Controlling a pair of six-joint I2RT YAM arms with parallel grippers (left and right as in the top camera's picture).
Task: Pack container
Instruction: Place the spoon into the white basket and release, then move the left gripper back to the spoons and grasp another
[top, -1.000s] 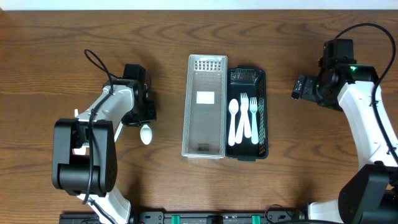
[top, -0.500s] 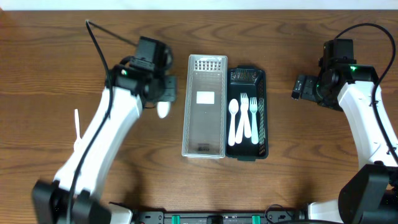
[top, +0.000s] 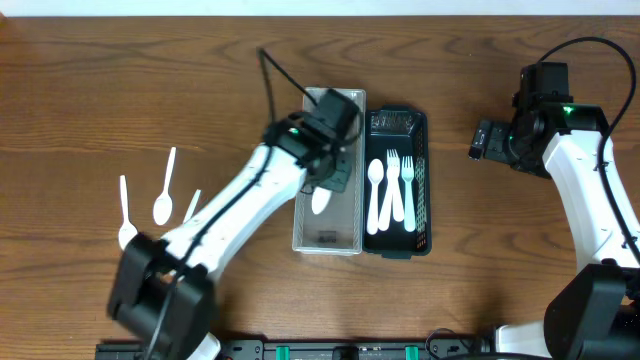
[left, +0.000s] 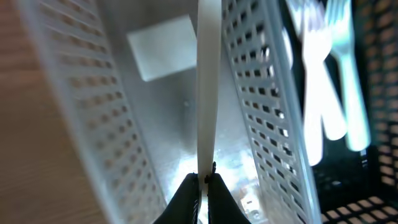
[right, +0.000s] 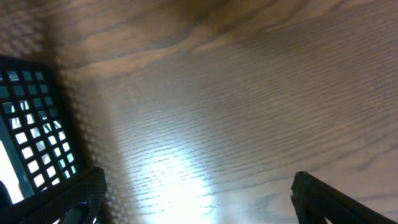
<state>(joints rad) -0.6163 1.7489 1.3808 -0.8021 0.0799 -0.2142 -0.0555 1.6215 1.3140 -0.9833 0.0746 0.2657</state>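
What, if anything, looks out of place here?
Mildly odd: the left pincer holds a spoon over the clear bin, while the packed cutlery lies in the black bin.

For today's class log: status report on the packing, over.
Left claw shut on white spoon, over clear bin. Right claw open above table. Nothing blocking.

**A robotics lab bench**

This seems a robotics lab. The left arm and right arm stand at a wood-grain counter, a cable hangs loose, and a rail runs along its near edge. Plastic spoons lie on it.
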